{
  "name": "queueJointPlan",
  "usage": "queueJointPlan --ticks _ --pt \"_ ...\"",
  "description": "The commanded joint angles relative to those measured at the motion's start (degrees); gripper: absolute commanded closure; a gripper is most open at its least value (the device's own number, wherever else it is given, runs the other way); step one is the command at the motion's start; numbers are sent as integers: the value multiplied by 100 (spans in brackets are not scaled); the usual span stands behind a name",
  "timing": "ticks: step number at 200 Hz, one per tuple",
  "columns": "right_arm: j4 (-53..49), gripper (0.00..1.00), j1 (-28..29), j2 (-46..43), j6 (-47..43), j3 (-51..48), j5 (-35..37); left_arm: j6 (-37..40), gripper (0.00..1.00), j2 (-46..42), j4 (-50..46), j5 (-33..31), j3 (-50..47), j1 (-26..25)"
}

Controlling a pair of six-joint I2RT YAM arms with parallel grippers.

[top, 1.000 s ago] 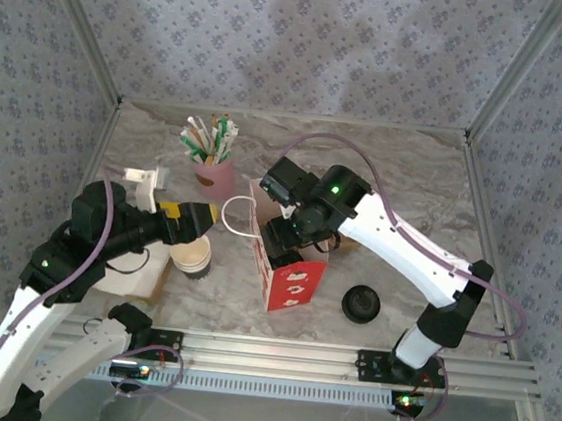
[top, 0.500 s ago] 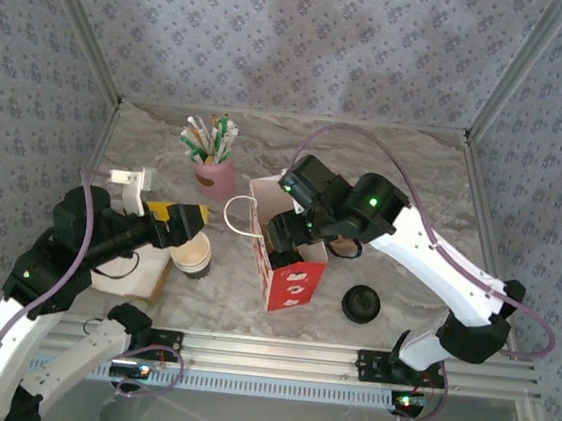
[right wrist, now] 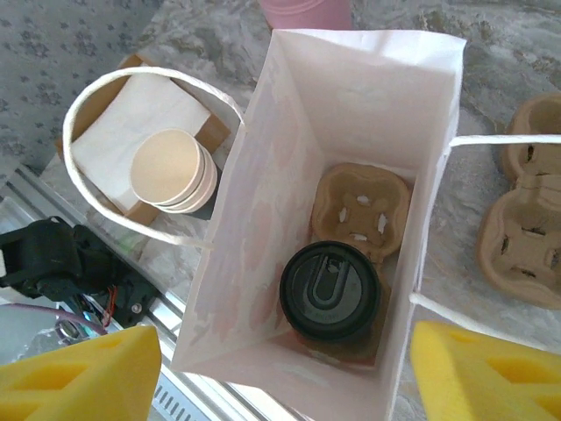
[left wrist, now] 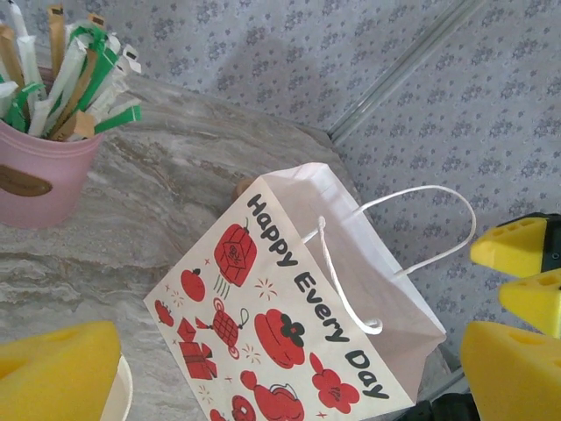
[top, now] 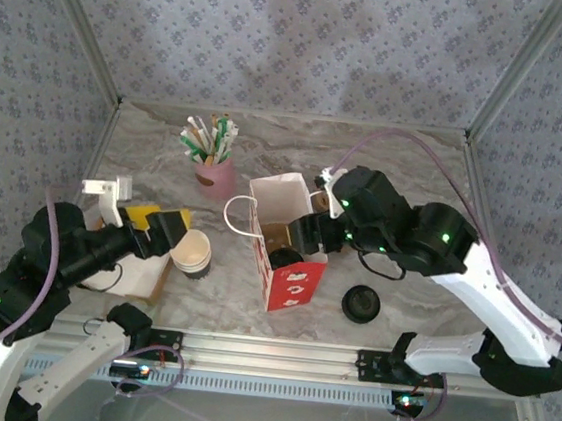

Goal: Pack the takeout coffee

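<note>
The white paper bag (top: 281, 233) with red prints stands open at the table's middle, its printed side facing the left wrist view (left wrist: 289, 324). Inside the bag (right wrist: 351, 132), a coffee cup with a black lid (right wrist: 330, 291) sits in one slot of a cardboard carrier (right wrist: 362, 210). My right gripper (right wrist: 280, 386) hangs open above the bag's near end, its yellow pads (right wrist: 79, 373) apart and empty; from above the right gripper (top: 298, 238) is at the bag's right rim. My left gripper (top: 181, 226) is open and empty, left of the bag.
A pink cup of stir sticks (top: 212, 168) stands behind the bag. A stack of paper cups (top: 194, 252) and a napkin box (top: 139, 271) lie at the left. A loose black lid (top: 361, 302) and spare carriers (right wrist: 530, 237) sit right of the bag.
My right gripper has drawn up and back to the right, out of the bag, leaving the lidded cup inside. My left arm has pulled back to the left.
</note>
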Motion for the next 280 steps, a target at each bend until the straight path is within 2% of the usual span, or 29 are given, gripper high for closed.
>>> queueJointPlan --ticks 1,87,125,161,208,280 --pt "139 22 17 -366 165 -188 220 -47 1 -145 -177 -143 205 -46" --pt "-10 16 -73 -1577 675 -846 623 -410 1 -767 -828 -406 208 -40" --pt "-34 10 -101 -2047 940 -1264 731 -640 1 -1037 -1121 -592 62 -43" --pt "-77 0 -169 -2368 1027 -1648 820 -890 1 -1122 -1286 -738 -142 -41" --pt "-147 0 -474 -2411 840 -1843 966 -1078 1 -1000 -1045 -906 -537 -46" --pt "443 0 -1157 -2285 -256 -2207 881 -902 1 -381 -485 -1566 -443 -46"
